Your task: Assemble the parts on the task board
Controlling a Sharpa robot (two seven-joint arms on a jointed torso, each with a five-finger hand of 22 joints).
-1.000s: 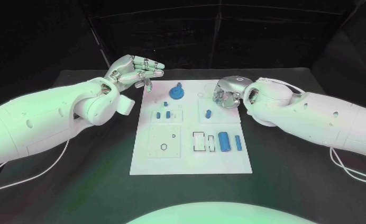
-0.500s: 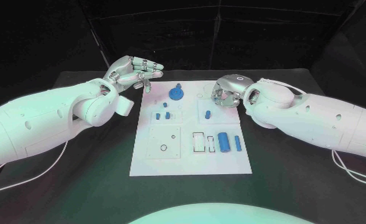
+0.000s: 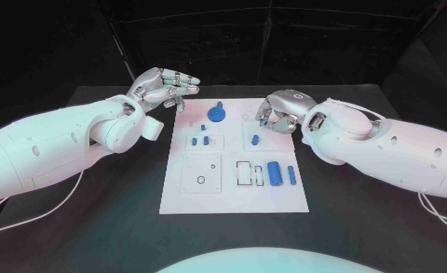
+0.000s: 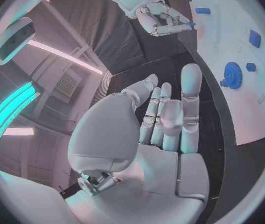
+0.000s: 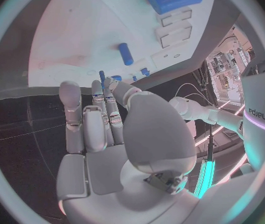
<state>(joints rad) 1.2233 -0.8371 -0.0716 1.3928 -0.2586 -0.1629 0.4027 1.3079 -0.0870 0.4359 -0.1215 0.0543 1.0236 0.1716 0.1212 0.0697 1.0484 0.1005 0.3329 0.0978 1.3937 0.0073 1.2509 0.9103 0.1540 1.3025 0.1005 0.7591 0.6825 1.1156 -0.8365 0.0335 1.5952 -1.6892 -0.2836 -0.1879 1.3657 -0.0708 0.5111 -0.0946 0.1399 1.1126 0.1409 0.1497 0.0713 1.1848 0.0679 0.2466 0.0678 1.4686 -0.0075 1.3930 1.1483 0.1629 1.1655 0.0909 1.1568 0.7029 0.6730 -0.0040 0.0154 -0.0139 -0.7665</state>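
Your right hand (image 3: 280,111) hovers over the far right corner of the flat white task board (image 3: 233,199); fingers curled in, and the left wrist view shows a small blue part (image 4: 190,23) pinched at its fingertips; you can't confirm that grip from the head view. Left hand (image 3: 163,89) hangs off the board's far left corner, fingers apart, holding nothing. Short blue peg (image 3: 254,139) stands just on the robot's side of the right hand, so that hand is nearer; blue toothed gear (image 3: 216,115) sits between the two hands, closer to the left. Blue cylinder (image 3: 274,171) lies near the board's near right, long axis running away from the robot.
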